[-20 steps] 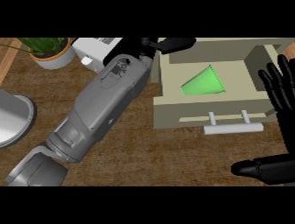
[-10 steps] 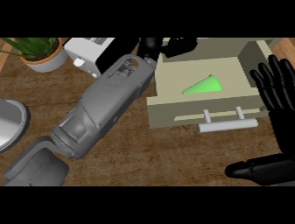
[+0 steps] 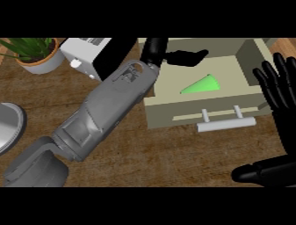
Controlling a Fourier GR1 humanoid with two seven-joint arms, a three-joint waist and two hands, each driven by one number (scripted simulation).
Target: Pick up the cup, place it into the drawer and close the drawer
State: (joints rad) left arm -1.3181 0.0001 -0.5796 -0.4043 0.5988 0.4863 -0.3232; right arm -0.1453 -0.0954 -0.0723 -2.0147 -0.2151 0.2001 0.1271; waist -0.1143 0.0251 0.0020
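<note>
I see the wooden desk under both arms. The open drawer sits below my left hand, whose fingers I cannot tell apart. My right hand rests open, right of the drawer. The green cup lies inside.

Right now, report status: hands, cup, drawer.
Left hand open over the drawer's rear. Right hand open, resting at right. Green cup in the open drawer.

Cup half hidden in drawer, left robot hand cropped at top, its fingers unreadable
</note>
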